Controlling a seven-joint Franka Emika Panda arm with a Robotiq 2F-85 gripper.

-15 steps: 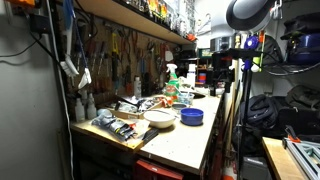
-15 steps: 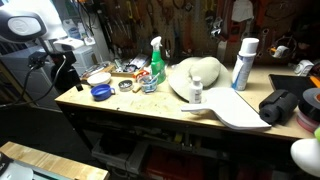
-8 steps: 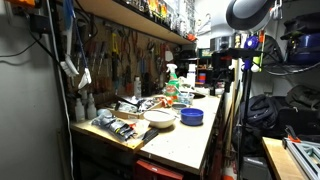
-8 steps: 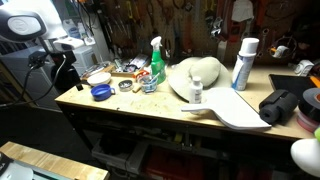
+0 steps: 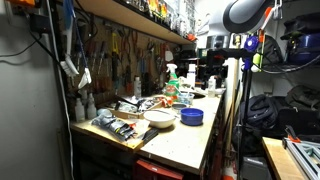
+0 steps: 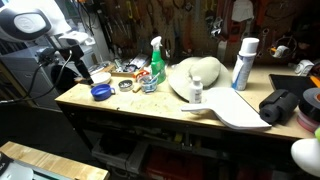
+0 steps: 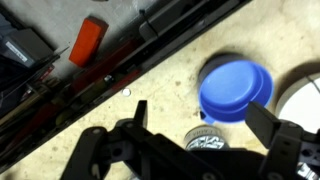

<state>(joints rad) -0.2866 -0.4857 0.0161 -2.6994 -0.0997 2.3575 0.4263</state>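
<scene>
Against the tool wall, bench (image 6: 150, 105): a long, worn wooden top, cluttered, seen in both exterior views.
Arm (image 6: 25, 22): white, leaning in over the bench end where the bowls sit.
End effector (image 7: 200, 135): hangs above the bench top and touches nothing. Its dark fingers (image 7: 128, 125) are spread wide, with only air between them.
Spray bottle (image 6: 157, 65): green, upright, well apart from the end effector.
White bowl (image 6: 98, 77): on the bench, just beside the blue one.
Blue bowl (image 7: 235, 88): round and upright on the bench. In the wrist view it lies just beyond the spread fingers, toward that view's right.
Tin (image 7: 208, 142): small and round, on the bench below the end effector. It shows between the fingers in the wrist view, just beside the blue bowl, and is partly hidden.
</scene>
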